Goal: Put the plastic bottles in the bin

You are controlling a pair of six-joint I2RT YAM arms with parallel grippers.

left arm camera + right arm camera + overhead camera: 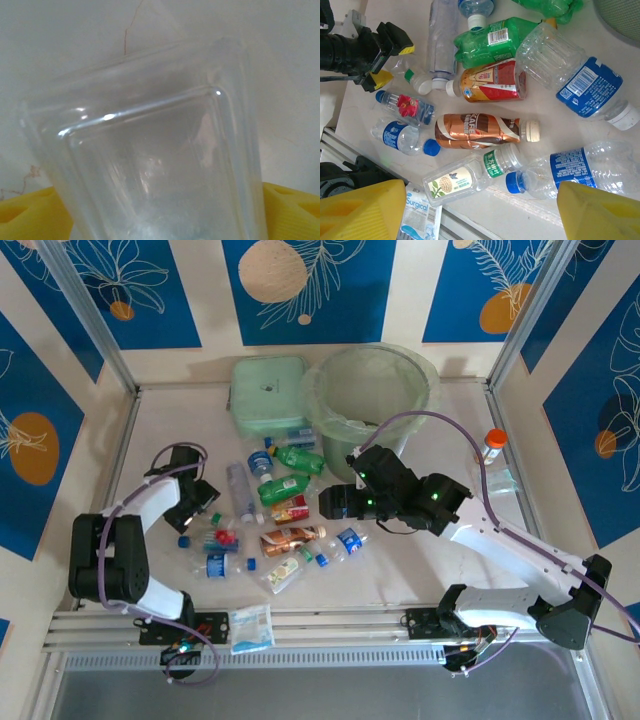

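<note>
Several plastic bottles lie in a heap on the table: two green ones, a red-labelled one, a brown one, clear ones with blue labels and a square clear one. The bin, a big pale green bucket with a liner, stands behind them. My left gripper is low at the heap's left side, open, its yellow fingers on either side of a clear bottle lying on the table. My right gripper hangs open above the heap's right part, holding nothing.
A flat pale green box sits left of the bin. An orange-capped clear vial stands at the right. A white-blue packet lies on the front rail. Metal frame posts border the table.
</note>
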